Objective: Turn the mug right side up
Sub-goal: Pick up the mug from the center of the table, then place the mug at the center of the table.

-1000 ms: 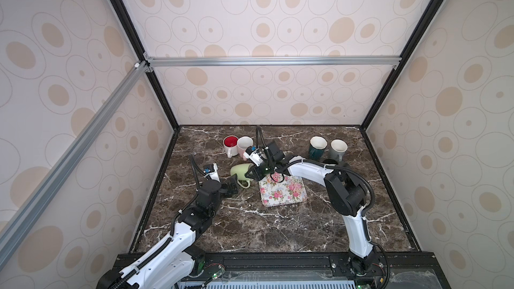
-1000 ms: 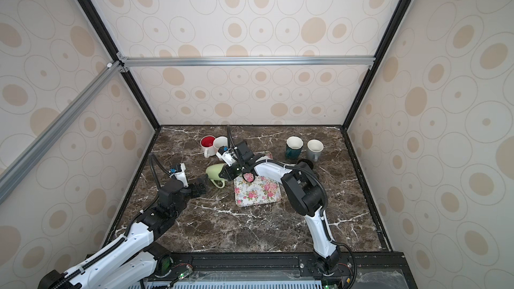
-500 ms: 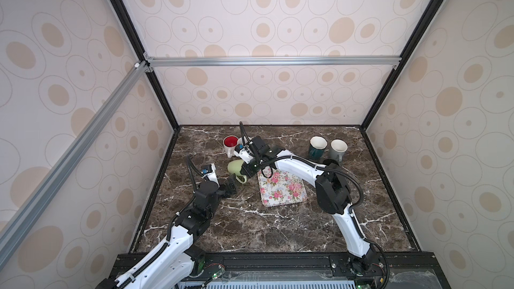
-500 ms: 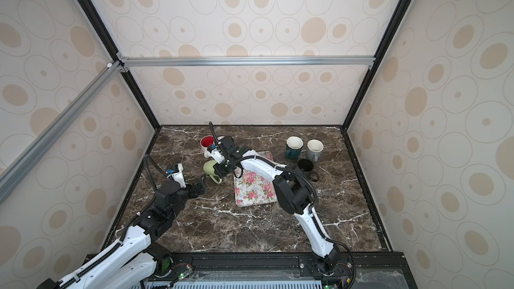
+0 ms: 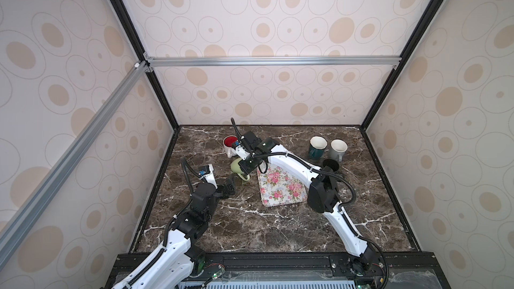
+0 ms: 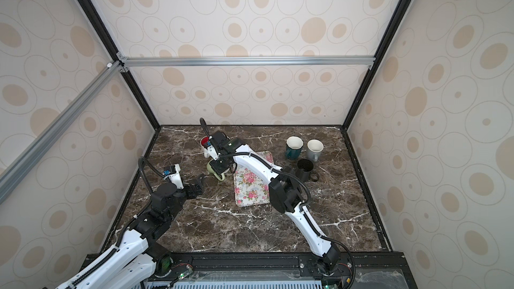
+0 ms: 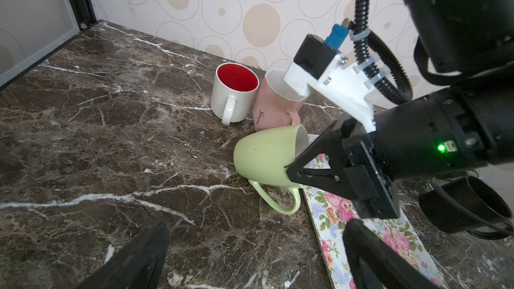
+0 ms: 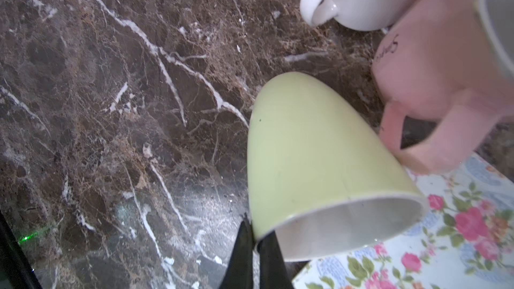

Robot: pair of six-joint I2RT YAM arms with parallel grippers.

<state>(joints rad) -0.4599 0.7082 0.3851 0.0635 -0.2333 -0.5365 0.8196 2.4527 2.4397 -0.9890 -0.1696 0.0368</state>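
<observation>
Status: task open. On the table [image 5: 250,232], the tray [image 5: 281,190] lies mid-field. The green mug [image 7: 267,157] lies on its side at the tray's far left corner. Its mouth faces the tray, its base points away over the marble, and its handle is low against the table. It is no longer inverted, but it is not upright either. I judge the job roughly half done. What is left is to tip the base down, set the mug standing and let go.

The pink mug [image 7: 275,107] stands just behind, very near the green body, and I cannot tell whether they touch. The red mug [image 7: 235,90] stands beside it. I count both as collision risks during the swing.

Right gripper [image 8: 254,241]: clenched on the green mug's rim, one finger inside the mouth and one outside, pinching the wall. The grip is thin and off-centre, so I expect the mug may pivot in it.

Left gripper [image 5: 228,185]: jaws spread wide, holding nothing, near the mug's handle side and apart from it.
</observation>
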